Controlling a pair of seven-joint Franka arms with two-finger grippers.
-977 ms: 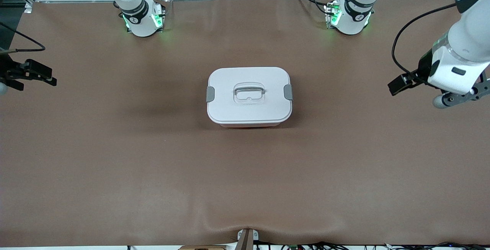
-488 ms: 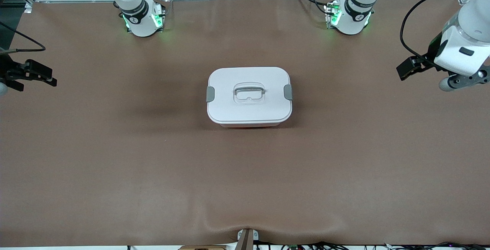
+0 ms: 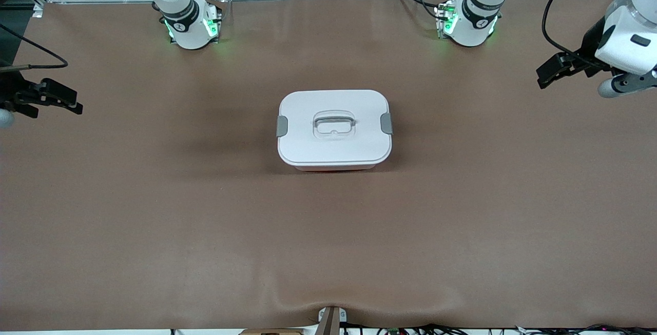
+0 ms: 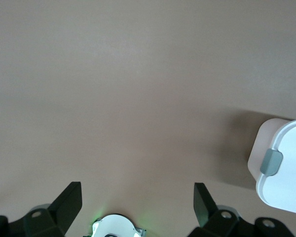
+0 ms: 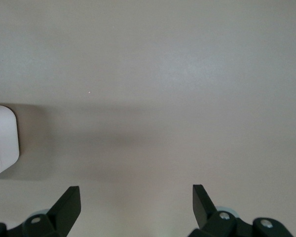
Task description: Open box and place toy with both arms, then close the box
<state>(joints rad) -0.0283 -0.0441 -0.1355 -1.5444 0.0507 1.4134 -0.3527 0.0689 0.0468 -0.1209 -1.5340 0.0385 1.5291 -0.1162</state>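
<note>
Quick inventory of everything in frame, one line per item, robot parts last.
table: one, brown covering, fills the front view.
box: one, white lid over a pink tub, middle of the table, lid on.
side clips: two, grey, one at each short end of the box lid.
handle: one, clear, recessed in the lid's centre.
toy: none visible in any view.
left end effector: one, black, open, over the table's left-arm end, nothing held.
right end effector: one, black, open, over the table's right-arm end, nothing held.
</note>
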